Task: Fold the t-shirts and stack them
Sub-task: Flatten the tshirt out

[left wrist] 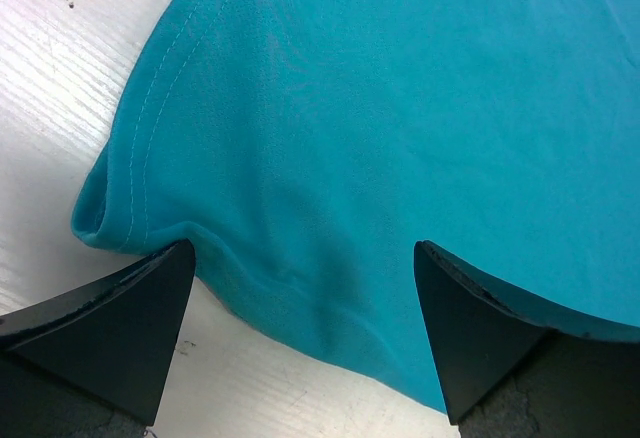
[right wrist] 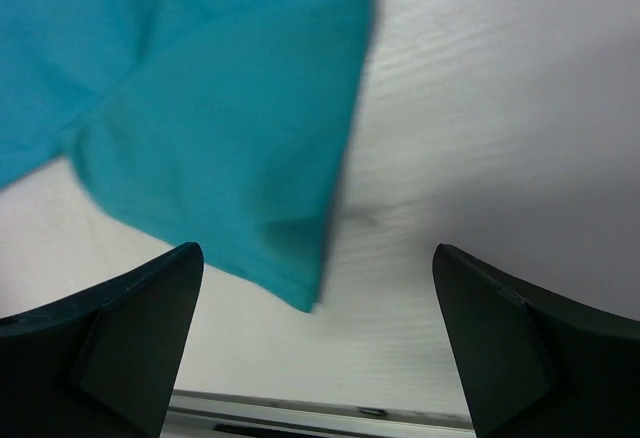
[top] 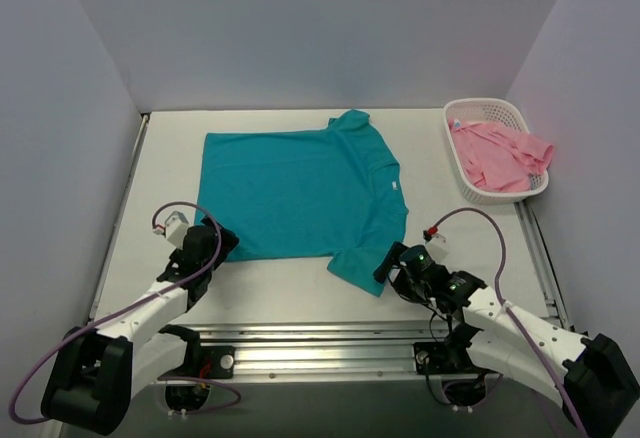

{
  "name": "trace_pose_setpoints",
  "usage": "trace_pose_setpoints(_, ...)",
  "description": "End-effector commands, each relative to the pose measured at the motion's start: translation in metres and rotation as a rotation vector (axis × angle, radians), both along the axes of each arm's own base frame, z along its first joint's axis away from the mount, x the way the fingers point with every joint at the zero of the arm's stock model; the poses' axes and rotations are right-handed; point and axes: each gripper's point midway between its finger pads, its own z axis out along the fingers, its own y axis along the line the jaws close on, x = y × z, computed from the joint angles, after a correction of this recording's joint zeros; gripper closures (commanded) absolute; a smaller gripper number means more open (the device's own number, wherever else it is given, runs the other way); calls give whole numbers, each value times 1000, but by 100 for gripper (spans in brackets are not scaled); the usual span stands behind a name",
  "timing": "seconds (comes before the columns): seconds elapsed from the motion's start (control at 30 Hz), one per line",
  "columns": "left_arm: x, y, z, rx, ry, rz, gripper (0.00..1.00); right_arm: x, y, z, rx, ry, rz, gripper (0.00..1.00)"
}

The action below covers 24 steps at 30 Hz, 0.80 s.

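A teal t-shirt (top: 300,190) lies spread flat on the white table (top: 165,173), its neck label toward the right. My left gripper (top: 222,242) is open at the shirt's near-left hem corner. In the left wrist view that gripper (left wrist: 303,250) has the folded hem edge (left wrist: 250,298) lying between its fingertips, not pinched. My right gripper (top: 386,263) is open beside the near sleeve. In the right wrist view the sleeve corner (right wrist: 290,278) sits between the spread fingers (right wrist: 150,308), nearer the left one. A pink t-shirt (top: 498,154) lies crumpled in the basket.
A white lattice basket (top: 488,104) stands at the back right, against the right wall. A metal rail (top: 330,343) runs along the table's near edge between the arm bases. Grey walls close in the left, back and right sides.
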Motion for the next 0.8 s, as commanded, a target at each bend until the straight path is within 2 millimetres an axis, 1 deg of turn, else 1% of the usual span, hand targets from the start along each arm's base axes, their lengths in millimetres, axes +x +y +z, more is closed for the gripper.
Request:
trace_pose_setpoints(0.0,20,-5,27,-22,-99,12,0,-9,18,-16,84,37,7,5)
trace_pose_setpoints(0.07,23,-5,31,-18,-111,12,0,-16,21,-29,82,66,9,6)
trace_pose_setpoints(0.1,23,-4,33,-16,-116,14,0,-14,32,-27,118,40,23,6)
trace_pose_setpoints(0.13,24,-5,35,-19,-122,15,0,-14,34,-29,113,37,24,6)
trace_pose_setpoints(0.17,24,-6,35,-19,-123,11,0,-16,34,-35,92,48,22,7)
trace_pose_setpoints(0.2,25,-6,36,-21,-126,10,0,-11,39,-34,100,29,14,7)
trace_pose_setpoints(0.23,24,-7,36,-22,-126,8,0,-13,44,-34,102,28,29,7)
trace_pose_setpoints(0.27,24,-7,36,-22,-126,6,0,-14,45,-39,87,39,31,7)
trace_pose_setpoints(0.37,23,-7,35,-19,-125,7,0,-11,55,-37,79,30,46,10)
trace_pose_setpoints(0.43,22,-6,34,-14,-123,14,0,-11,54,-36,55,24,39,13)
trace_pose_setpoints(0.47,20,-5,32,-14,-120,16,5,-12,53,-34,46,23,40,19)
trace_pose_setpoints(0.53,20,-5,31,-17,-123,19,7,-13,49,-29,36,12,33,28)
trace_pose_setpoints(0.57,20,-5,30,-19,-120,21,7,-9,49,-20,44,-21,20,40)
trace_pose_setpoints(0.6,19,-4,28,-18,-118,23,8,-12,40,-20,14,-13,11,46)
trace_pose_setpoints(0.63,19,-4,27,-18,-117,25,9,-14,34,-19,-5,-12,2,56)
trace_pose_setpoints(0.67,19,-4,25,-18,-110,25,9,-10,31,-8,8,-49,-16,63)
trace_pose_setpoints(0.7,20,-5,25,-19,-111,23,11,-14,22,-7,-27,-38,-23,77)
trace_pose_setpoints(0.73,21,-5,25,-20,-113,25,13,-14,17,-3,-37,-45,-30,81)
trace_pose_setpoints(0.77,21,-6,23,-20,-105,23,14,-11,13,7,-30,-76,-45,86)
